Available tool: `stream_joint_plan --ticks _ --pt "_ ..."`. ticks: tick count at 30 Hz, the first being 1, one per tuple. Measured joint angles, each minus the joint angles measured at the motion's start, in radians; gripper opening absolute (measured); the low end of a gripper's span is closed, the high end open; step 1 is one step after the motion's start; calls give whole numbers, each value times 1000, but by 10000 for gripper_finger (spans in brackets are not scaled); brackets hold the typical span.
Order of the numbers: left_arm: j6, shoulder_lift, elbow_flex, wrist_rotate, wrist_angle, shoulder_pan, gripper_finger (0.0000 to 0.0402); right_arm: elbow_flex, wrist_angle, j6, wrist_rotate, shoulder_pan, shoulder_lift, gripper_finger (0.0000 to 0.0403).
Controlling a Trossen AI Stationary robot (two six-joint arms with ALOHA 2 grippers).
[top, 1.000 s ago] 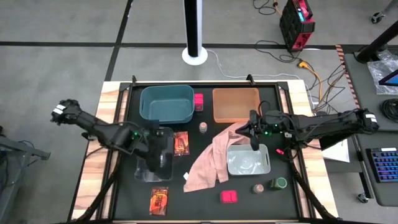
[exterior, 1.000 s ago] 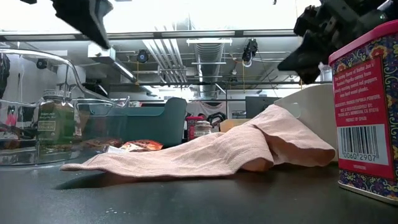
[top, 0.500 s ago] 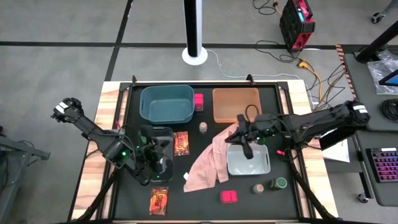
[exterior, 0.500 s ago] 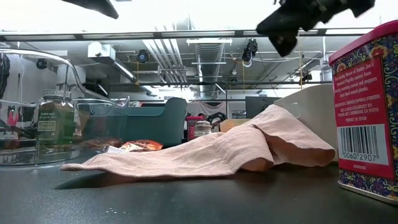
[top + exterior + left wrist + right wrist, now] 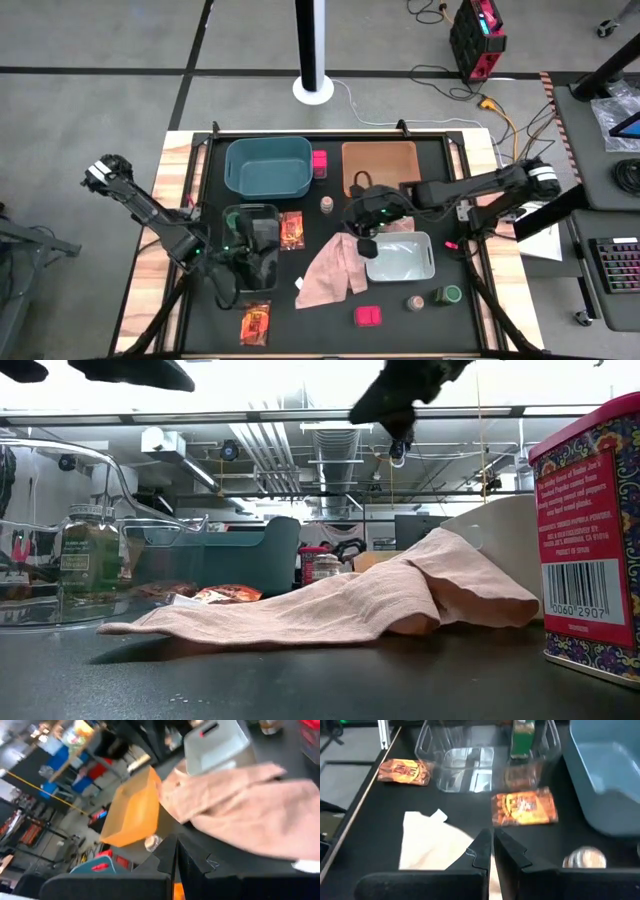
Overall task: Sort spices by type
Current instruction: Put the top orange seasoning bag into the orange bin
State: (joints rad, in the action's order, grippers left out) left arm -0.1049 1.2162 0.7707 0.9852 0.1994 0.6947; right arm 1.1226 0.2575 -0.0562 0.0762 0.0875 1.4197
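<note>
The right gripper (image 5: 366,243) is hanging above the pink cloth (image 5: 335,268) with its jaws closed and nothing between them. The left gripper (image 5: 262,263) is waiting over the clear bin (image 5: 232,215), jaws also closed and empty. One packet (image 5: 291,230) is lying just beside that bin, another packet (image 5: 256,322) near the front edge.

pink box (image 5: 590,540) cut off at edge, jar (image 5: 585,858) blurred, packet label reads Taco Mix

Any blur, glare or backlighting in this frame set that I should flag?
Left wrist view: heavy motion blur smears the pink cloth and orange bin. Low view: bright ceiling light turns the arms into silhouettes; the pink tin is close and cropped. Right wrist view: mild softness, glare on the clear bin. High view: even, sharp.
</note>
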Motion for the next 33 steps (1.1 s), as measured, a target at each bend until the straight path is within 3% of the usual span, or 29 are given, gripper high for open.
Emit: stream_joint_plan --ticks 7,16,23,33 --pt "16 -100 -97 150 -121 2 0 113 3 86 1 0 133 13" --pt "9 -143 -82 159 -106 1 0 206 -1 161 1 -1 279 13" --pt "9 -141 -77 159 -105 1 0 246 -4 133 -3 -1 358 13" --pt "12 -139 -77 159 -106 1 0 246 -14 117 -157 46 404 13"
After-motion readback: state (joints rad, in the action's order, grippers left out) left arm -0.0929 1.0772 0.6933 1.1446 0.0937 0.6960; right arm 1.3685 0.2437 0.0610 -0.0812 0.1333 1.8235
